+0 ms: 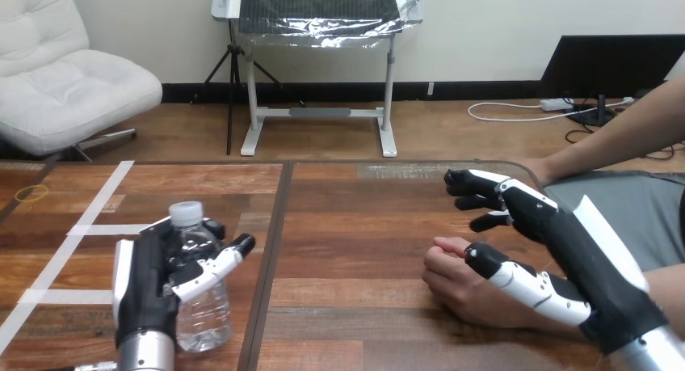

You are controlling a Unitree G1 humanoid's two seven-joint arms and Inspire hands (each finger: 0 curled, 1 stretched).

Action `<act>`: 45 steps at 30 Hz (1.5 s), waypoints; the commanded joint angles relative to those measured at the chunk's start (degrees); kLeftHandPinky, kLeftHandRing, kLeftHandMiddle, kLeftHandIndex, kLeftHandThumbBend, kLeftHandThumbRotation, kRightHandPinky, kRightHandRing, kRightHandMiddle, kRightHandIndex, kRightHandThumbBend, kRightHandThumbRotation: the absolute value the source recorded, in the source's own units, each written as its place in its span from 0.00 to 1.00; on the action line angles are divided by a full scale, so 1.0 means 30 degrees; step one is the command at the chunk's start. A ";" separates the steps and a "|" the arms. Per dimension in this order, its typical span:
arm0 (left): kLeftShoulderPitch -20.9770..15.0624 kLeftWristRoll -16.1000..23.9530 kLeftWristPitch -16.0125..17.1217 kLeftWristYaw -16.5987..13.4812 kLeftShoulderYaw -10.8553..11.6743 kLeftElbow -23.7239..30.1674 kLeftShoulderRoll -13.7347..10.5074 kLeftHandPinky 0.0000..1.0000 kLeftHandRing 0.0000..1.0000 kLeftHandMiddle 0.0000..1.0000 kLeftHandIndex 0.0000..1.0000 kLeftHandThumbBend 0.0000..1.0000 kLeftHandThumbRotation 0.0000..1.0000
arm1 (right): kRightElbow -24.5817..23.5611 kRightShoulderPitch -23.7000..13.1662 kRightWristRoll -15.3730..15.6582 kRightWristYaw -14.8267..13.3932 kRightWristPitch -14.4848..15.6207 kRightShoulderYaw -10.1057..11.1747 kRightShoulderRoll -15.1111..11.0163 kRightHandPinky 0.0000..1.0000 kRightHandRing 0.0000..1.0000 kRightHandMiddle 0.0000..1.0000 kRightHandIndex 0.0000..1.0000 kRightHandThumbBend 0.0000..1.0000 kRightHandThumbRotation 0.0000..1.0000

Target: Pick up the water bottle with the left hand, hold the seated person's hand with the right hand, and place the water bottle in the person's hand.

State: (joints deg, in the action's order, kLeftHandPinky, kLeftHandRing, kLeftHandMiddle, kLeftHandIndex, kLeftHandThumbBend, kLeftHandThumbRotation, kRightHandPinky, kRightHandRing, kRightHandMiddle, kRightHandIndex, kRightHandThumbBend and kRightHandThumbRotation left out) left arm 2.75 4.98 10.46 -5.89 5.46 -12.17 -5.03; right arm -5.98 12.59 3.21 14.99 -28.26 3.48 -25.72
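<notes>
Clear plastic water bottle [202,314] w/ white cap [184,213] stands at the table's [347,225] near-left, beside the white tape lines [103,200]. Left hand [149,278] has its fingers curled round the bottle's upper body, just under the neck. Judgement: thin walls prob. dent if squeezed, and it's smooth so may slip; grip mid-body, not the cap. Contents look clear (fill level can't tell), so weight is unsure. Right hand [565,250] sits over the person's hand [456,286], a loose fist on the table at right. Its thumb lies across that fist; its fingers [485,181] are bent and spread beyond, not closed round it. Handover not yet done.
</notes>
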 commanded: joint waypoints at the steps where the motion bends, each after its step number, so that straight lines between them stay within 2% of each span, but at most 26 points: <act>1: -0.2544 -0.0469 0.2976 0.1155 -0.1455 0.9843 -0.0081 0.22 0.29 0.35 0.38 0.61 0.00 | 0.2515 -0.5354 0.1546 -0.1214 -0.0201 0.1943 -0.1996 0.68 0.80 0.83 0.83 0.73 0.74; 14: -0.2564 -0.0426 0.3472 0.1560 -0.1490 1.0631 0.0140 0.22 0.29 0.34 0.37 0.61 0.00 | 0.3145 -0.6005 0.2434 -0.1561 0.0808 0.2045 -0.2792 0.65 0.81 0.85 0.83 0.79 0.69; 18: -0.2599 -0.0088 0.3632 0.1457 -0.1460 1.0838 0.0185 0.22 0.29 0.34 0.36 0.62 0.00 | 0.3479 -0.6231 0.2575 -0.1600 0.0825 0.2054 -0.2990 0.65 0.81 0.84 0.83 0.79 0.67; 30: -0.2756 -0.0383 0.3770 0.1629 -0.1333 1.1578 0.0230 0.20 0.27 0.33 0.36 0.67 0.00 | 0.4640 -0.7028 0.3080 -0.1372 0.0950 0.1902 -0.3838 0.66 0.83 0.85 0.84 0.83 0.62; 36: -0.2908 -0.0679 0.4205 0.1776 -0.1230 1.1617 0.0256 0.20 0.27 0.33 0.36 0.68 0.00 | 0.5410 -0.7508 0.4090 -0.1445 0.0642 0.1636 -0.4540 0.67 0.85 0.87 0.85 0.87 0.61; 40: -0.2878 -0.0561 0.4112 0.1662 -0.1158 1.1860 0.0379 0.20 0.27 0.33 0.36 0.69 0.00 | 0.5830 -0.7843 0.4868 -0.1309 0.0807 0.1368 -0.5141 0.67 0.85 0.88 0.86 0.90 0.61; 45: -0.2854 -0.0625 0.4087 0.1702 -0.1136 1.2082 0.0416 0.20 0.26 0.33 0.36 0.71 0.00 | 0.6325 -0.8237 0.5195 -0.0946 0.0979 0.1125 -0.5551 0.67 0.86 0.88 0.87 0.94 0.58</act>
State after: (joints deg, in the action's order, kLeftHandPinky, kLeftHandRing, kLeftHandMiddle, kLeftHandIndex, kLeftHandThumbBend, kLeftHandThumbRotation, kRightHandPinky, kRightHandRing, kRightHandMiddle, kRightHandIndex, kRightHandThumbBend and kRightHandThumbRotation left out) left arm 4.38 4.83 14.38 -1.06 2.70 8.97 -3.55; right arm 10.12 -0.06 16.11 14.31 -25.35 4.60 -36.91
